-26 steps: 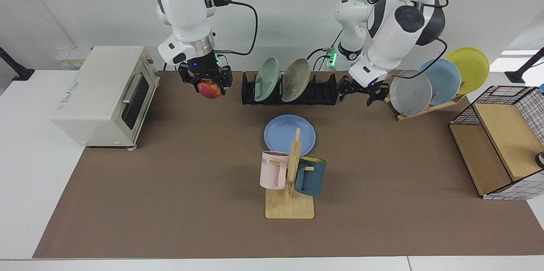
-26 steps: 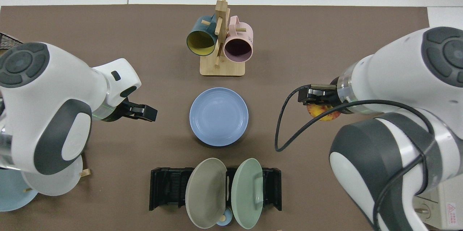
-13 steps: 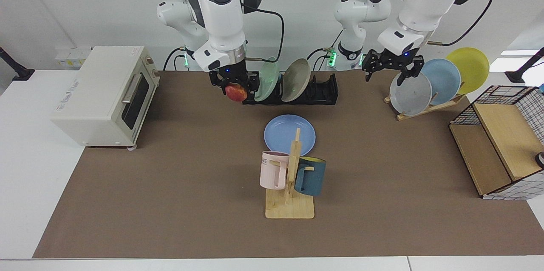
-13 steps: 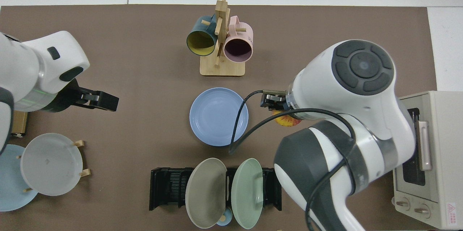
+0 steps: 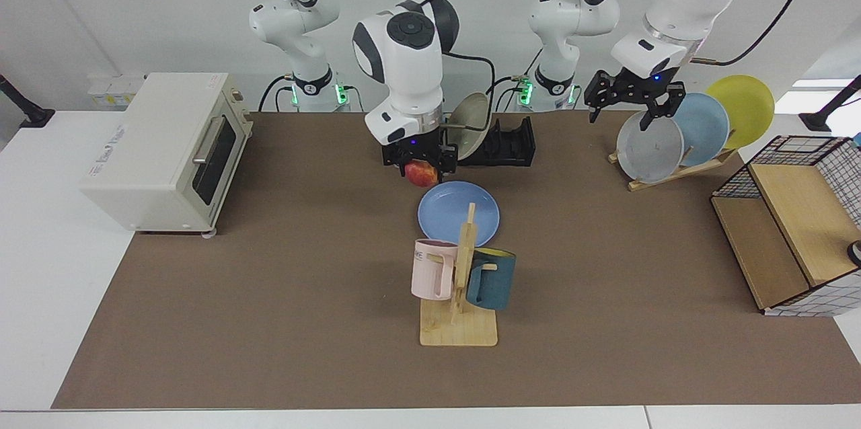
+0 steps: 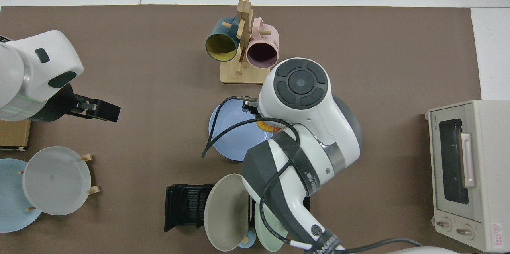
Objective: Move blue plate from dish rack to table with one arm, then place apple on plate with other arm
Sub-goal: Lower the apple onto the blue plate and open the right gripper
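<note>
A: At the near edge of the dish rack, the right gripper hangs with its fingers clamped on the apple, which sits over the rim of the blue plate and, in the facing view, does not look to be touching it

B: And the plate itself?

A: Flat on the table, out of the rack, just behind the wooden mug stand. From above, the right arm's wrist covers most of the fruit; only a red-and-yellow sliver of the apple shows at the plate's edge

B: So the first half reads as done

A: By the look of it, yes: the plate is down, and a grey-brown plate is left in the black rack, with a pale green one showing beside it from above. What remains is to bring the fruit nearer the plate's middle, lower it and let go

B: Further along?

A: The left gripper waits in the air above the slanted wooden rack, fingers spread and holding nothing, beside the grey plate
</note>
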You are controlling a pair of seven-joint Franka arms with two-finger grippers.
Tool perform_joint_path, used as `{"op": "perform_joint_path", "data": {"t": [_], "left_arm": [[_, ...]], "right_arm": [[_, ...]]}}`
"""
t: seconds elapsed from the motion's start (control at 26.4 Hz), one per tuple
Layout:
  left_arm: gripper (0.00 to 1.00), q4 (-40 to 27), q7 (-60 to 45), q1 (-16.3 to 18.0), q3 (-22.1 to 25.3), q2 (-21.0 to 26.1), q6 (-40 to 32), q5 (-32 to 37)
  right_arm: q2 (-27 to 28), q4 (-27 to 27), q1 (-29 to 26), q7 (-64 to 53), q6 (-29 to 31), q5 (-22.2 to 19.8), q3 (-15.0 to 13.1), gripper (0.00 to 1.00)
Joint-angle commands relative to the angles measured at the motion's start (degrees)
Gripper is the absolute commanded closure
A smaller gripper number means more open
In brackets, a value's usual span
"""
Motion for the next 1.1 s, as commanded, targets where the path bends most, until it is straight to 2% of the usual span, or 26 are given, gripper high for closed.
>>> {"op": "perform_joint_path", "data": {"t": [0.0, 0.26, 0.68, 0.83, 1.02, 1.06], "left_arm": [[0.0, 0.2, 0.7, 0.4, 0.7, -0.1, -1.1, 1.0], [0.0, 0.2, 0.0, 1.1, 0.7, -0.2, -1.1, 0.9], [0.0, 0.4, -2.8, 2.2, 0.6, -0.4, -1.6, 1.0], [0.0, 0.5, -2.6, 2.1, 0.7, -0.5, -1.6, 0.8], [0.0, 0.5, -2.7, 2.3, 1.0, -0.6, -1.7, 0.9], [0.0, 0.5, -2.7, 2.3, 1.1, -0.6, -1.7, 0.9]], "right_arm": [[4.4, 2.0, 2.1, 4.0, 1.4, 0.6, -0.3, 1.0], [8.7, -0.6, 4.2, 8.0, 9.4, 0.9, -0.3, 1.0], [10.9, -6.0, 4.9, 9.5, 15.6, 1.4, -0.2, 1.0], [11.9, -6.4, 5.5, 10.2, 17.9, 3.6, -0.2, 1.0], [12.5, -6.3, 6.6, 10.1, 18.0, 3.8, -0.2, 1.0], [12.6, -6.3, 6.6, 10.1, 18.0, 3.9, -0.2, 0.92]]}}
